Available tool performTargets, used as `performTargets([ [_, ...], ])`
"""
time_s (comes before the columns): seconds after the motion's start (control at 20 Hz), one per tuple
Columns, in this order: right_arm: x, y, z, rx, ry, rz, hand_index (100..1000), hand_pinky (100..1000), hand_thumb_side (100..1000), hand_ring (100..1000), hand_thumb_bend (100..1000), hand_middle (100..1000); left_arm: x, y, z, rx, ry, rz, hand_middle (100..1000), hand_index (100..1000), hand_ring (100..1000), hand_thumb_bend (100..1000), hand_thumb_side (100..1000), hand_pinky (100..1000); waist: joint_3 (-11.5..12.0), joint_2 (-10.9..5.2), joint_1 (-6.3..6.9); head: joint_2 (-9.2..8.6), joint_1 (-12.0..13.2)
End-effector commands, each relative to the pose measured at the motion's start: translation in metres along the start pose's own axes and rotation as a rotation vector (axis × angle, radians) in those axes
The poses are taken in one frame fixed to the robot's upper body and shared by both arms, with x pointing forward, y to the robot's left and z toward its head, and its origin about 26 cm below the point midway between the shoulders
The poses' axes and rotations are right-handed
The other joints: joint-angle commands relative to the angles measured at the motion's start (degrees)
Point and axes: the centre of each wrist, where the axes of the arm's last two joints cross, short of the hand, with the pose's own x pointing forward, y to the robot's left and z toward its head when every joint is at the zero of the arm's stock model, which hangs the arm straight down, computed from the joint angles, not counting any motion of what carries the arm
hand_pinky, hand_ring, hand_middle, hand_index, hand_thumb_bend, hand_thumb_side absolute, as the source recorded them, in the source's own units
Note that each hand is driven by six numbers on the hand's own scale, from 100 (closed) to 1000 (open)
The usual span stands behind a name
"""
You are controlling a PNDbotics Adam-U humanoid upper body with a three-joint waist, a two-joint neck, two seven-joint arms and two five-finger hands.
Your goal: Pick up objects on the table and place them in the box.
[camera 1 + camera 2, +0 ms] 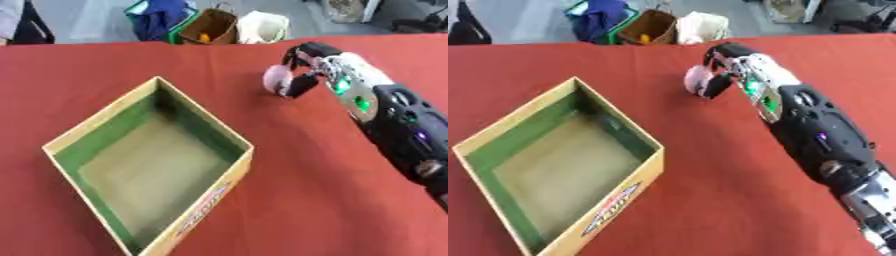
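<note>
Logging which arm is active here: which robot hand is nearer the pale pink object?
The right. The right robot hand is curled around the pale pink object beyond the box. The left robot hand shows in neither view.

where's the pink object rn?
The pale pink object sits toward the far edge of the red table, in the right hand's curled fingers, right of and beyond the open box.

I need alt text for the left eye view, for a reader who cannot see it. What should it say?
The robot's right hand reaches in from the right, fingers curled round a small pale pink object on the red table. To its left stands an open, empty cardboard box with green inner walls. The left hand is not visible.
</note>
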Motion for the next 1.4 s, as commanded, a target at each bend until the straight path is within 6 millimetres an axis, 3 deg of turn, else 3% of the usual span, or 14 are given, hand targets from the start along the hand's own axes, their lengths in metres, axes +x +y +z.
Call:
performTargets([
  [0.05, 0.003, -0.019, 0.005, -0.060, -0.031, 0.002, 739, 693, 258, 777, 265, 555, 0.007, -0.004, -0.004, -0.016, -0.030, 0.016, 297, 449, 366, 100, 811, 406, 0.01, -0.98, 0.04, -0.31, -0.11],
  [0.3, 0.005, -0.018, 0.006, -0.081, -0.038, 0.008, 677, 645, 167, 737, 100, 499, 0.008, -0.004, -0.005, -0.016, -0.032, 0.016, 297, 450, 366, 100, 811, 406, 0.13, -1.11, -0.03, -0.41, -0.17],
  [0.4, 0.005, -0.018, 0.006, -0.093, -0.037, 0.015, 649, 601, 103, 703, 100, 475, 0.008, -0.004, -0.005, -0.015, -0.032, 0.017, 297, 450, 366, 100, 811, 406, 0.15, -1.14, -0.08, -0.44, -0.18],
  [0.7, 0.006, -0.024, 0.011, -0.165, -0.038, -0.004, 522, 389, 100, 568, 100, 364, 0.008, -0.004, -0.006, -0.013, -0.035, 0.016, 297, 450, 366, 100, 810, 406, 0.19, -1.26, -0.20, -0.56, -0.11],
  [0.85, 0.012, -0.038, 0.023, -0.241, -0.066, -0.040, 499, 336, 100, 539, 100, 340, 0.008, -0.004, -0.006, -0.012, -0.037, 0.016, 297, 451, 366, 100, 810, 406, 0.11, -1.33, -0.27, -0.66, -0.12],
  [0.95, 0.017, -0.049, 0.035, -0.289, -0.100, -0.058, 495, 317, 100, 528, 100, 331, 0.008, -0.004, -0.006, -0.011, -0.037, 0.017, 297, 451, 366, 100, 811, 406, 0.00, -1.35, -0.33, -0.72, -0.13],
  [1.0, 0.021, -0.056, 0.043, -0.315, -0.123, -0.066, 495, 309, 175, 525, 100, 330, 0.008, -0.004, -0.006, -0.011, -0.037, 0.017, 297, 451, 366, 100, 805, 406, -0.08, -1.35, -0.34, -0.72, -0.12],
  [1.05, 0.024, -0.062, 0.052, -0.343, -0.147, -0.074, 495, 307, 100, 524, 100, 327, 0.008, -0.004, -0.006, -0.011, -0.038, 0.017, 297, 451, 365, 100, 811, 406, -0.14, -1.35, -0.34, -0.73, -0.10],
  [1.4, 0.063, -0.097, 0.144, -0.528, -0.408, -0.075, 495, 292, 100, 519, 100, 328, 0.008, -0.004, -0.007, -0.010, -0.040, 0.015, 297, 450, 365, 100, 810, 406, -0.60, -1.24, -0.25, -0.58, 0.20],
])
